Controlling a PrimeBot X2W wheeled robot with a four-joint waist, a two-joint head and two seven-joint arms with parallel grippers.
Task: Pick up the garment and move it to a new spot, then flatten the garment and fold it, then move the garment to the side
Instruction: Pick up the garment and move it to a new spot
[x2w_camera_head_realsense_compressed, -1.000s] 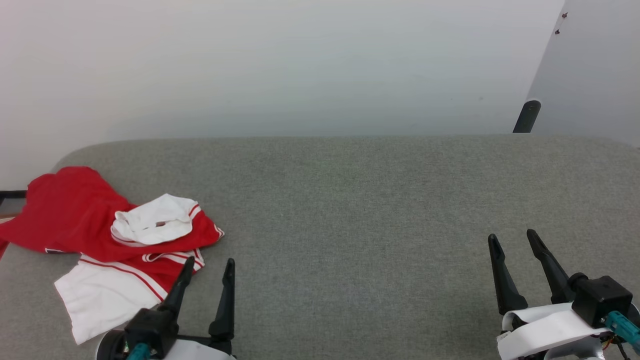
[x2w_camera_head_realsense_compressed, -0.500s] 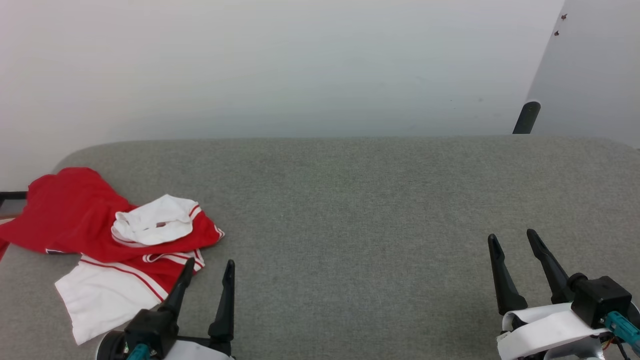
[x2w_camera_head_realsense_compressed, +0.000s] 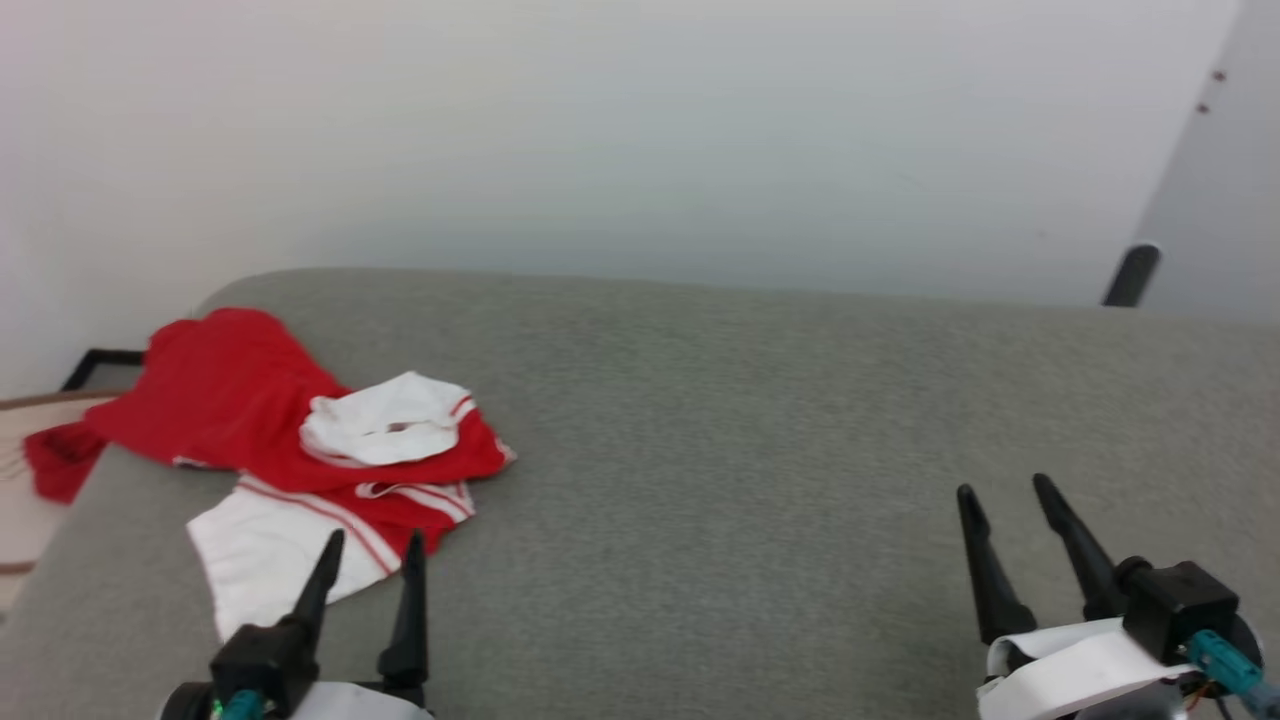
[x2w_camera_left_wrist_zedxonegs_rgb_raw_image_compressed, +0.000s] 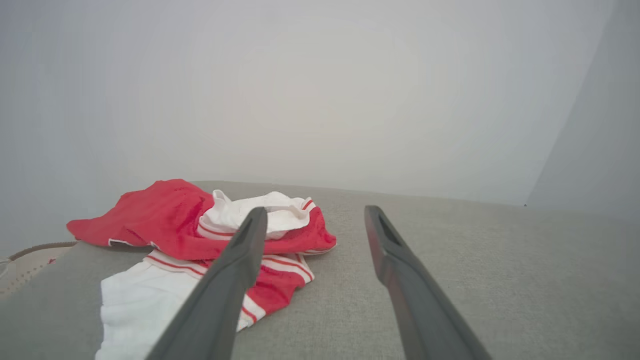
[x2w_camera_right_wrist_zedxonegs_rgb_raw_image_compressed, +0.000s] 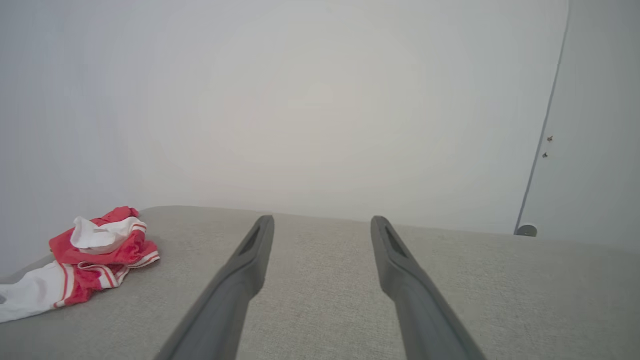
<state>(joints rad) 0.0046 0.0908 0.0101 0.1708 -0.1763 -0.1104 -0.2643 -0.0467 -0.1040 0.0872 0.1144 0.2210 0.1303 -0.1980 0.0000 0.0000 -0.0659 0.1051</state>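
We are looking at a view that has swung since a second ago: the whole head picture has shifted, so the camera has turned, not the things. At the far left, more of the desk's rounded end is now showing, with a black frame (x2w_camera_head_realsense_compressed: 95, 365) beyond it.

The crumpled red jersey-style garment with white sleeves and red-white striped trim (x2w_camera_head_realsense_compressed: 250, 400) is lying where it lay, on the left end of the grey fabric-covered desk (x2w_camera_head_realsense_compressed: 750, 450). Its red body is bunching toward the back, a white sleeve is sitting on top and a flat white panel is spreading toward us. No lettering is showing.

The left gripper (x2w_camera_head_realsense_compressed: 375, 542) is now showing with its left finger in front of that white panel, where earlier its tip showed at the striped hem. Its jaws are standing wide apart and holding nothing. In the left wrist view the left gripper (x2w_camera_left_wrist_zedxonegs_rgb_raw_image_compressed: 316, 212) is pointing just past the garment (x2w_camera_left_wrist_zedxonegs_rgb_raw_image_compressed: 165, 220).

Well apart to the right, the right gripper (x2w_camera_head_realsense_compressed: 1003, 487) is hovering over bare fabric, as before, its jaws likewise spread wide and empty. At the far right, a dark rounded post (x2w_camera_head_realsense_compressed: 1130, 275) is standing behind the desk.
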